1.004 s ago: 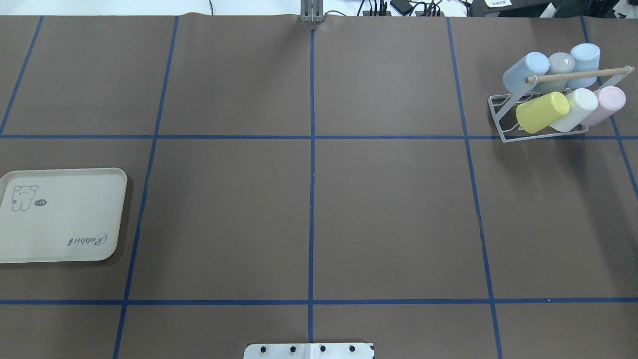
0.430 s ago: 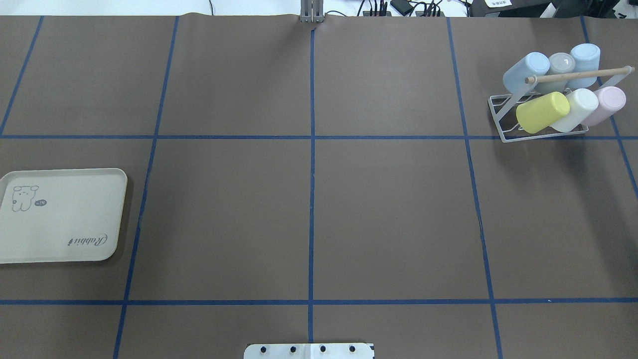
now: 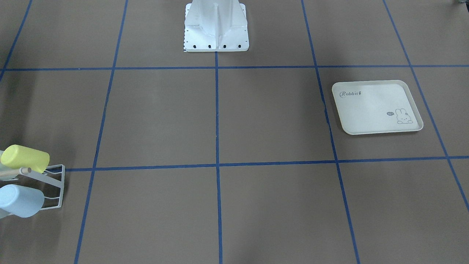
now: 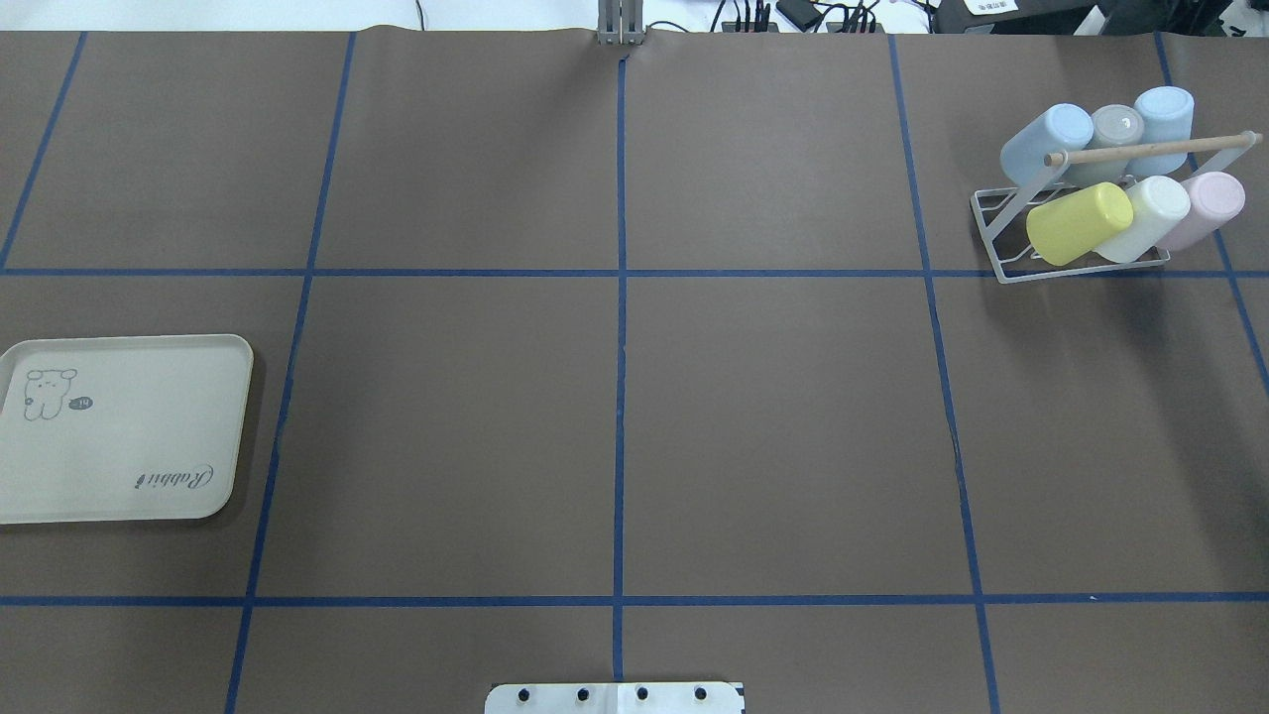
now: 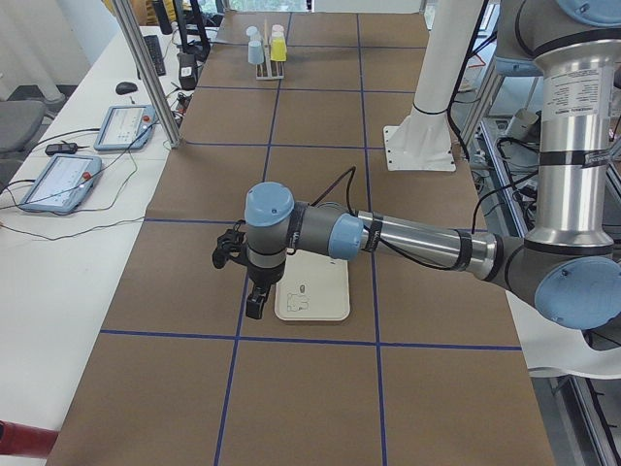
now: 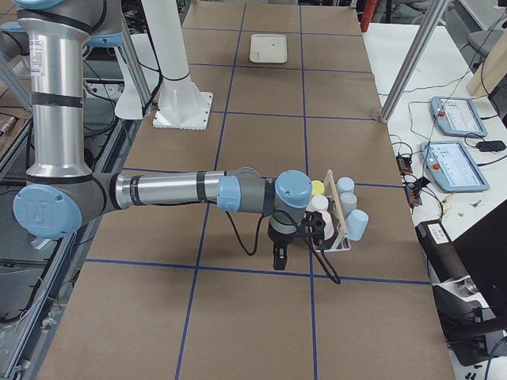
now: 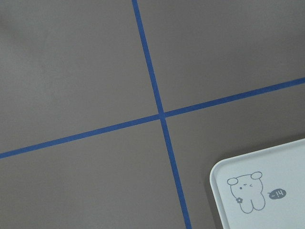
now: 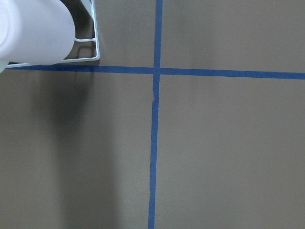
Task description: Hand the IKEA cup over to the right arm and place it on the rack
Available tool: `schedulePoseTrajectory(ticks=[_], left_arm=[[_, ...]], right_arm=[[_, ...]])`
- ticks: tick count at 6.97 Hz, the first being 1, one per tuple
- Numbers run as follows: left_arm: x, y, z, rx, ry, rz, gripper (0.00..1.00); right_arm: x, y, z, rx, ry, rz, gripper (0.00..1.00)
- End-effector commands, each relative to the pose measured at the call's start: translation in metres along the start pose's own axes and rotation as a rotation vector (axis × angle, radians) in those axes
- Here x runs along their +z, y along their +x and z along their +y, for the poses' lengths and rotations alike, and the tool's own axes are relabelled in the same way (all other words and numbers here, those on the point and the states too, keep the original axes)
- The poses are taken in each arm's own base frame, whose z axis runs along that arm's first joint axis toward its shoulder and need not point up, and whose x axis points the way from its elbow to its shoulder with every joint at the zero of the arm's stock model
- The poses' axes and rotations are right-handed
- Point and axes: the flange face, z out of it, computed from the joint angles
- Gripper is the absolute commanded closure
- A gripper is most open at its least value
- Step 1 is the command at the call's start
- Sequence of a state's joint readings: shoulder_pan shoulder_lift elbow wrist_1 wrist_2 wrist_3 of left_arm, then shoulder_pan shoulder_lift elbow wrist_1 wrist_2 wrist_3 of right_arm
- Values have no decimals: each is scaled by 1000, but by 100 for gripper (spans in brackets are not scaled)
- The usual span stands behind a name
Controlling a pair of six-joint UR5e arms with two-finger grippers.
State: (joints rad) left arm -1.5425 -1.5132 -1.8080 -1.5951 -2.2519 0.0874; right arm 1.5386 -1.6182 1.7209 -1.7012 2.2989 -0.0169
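Observation:
Several pastel IKEA cups lie on the white wire rack point(image 4: 994, 220) at the table's far right: a yellow cup point(image 4: 1079, 223), a white cup point(image 4: 1150, 213), a pink cup point(image 4: 1205, 206) and pale blue and grey ones behind the wooden dowel point(image 4: 1140, 151). The right wrist view shows the pale pink cup point(image 8: 33, 28) and the rack's corner point(image 8: 96, 47). My right gripper point(image 6: 277, 263) hangs beside the rack point(image 6: 342, 237). My left gripper point(image 5: 254, 309) hovers by the tray's corner. Both grippers appear only in the side views; I cannot tell their state.
A cream rabbit tray point(image 4: 119, 426) lies at the left edge, also seen as the tray point(image 7: 267, 191) in the left wrist view. The robot's white base point(image 3: 216, 25) stands at the middle of the table's near edge. Blue tape lines grid the brown cover. Tablets and cables sit off the table's far side.

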Motion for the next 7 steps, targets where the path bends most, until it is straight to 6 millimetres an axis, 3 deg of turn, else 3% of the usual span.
schedulePoseTrajectory(ticks=[1, 4, 7], left_arm=[[4, -3, 5, -7, -10, 1, 0], [10, -7, 9, -20, -24, 1, 0], [37, -31, 65, -96, -98, 9, 0]], right_arm=[[0, 0, -1, 0, 0, -1, 0], [0, 0, -1, 0, 0, -1, 0], [1, 0, -1, 1, -1, -1, 0]])
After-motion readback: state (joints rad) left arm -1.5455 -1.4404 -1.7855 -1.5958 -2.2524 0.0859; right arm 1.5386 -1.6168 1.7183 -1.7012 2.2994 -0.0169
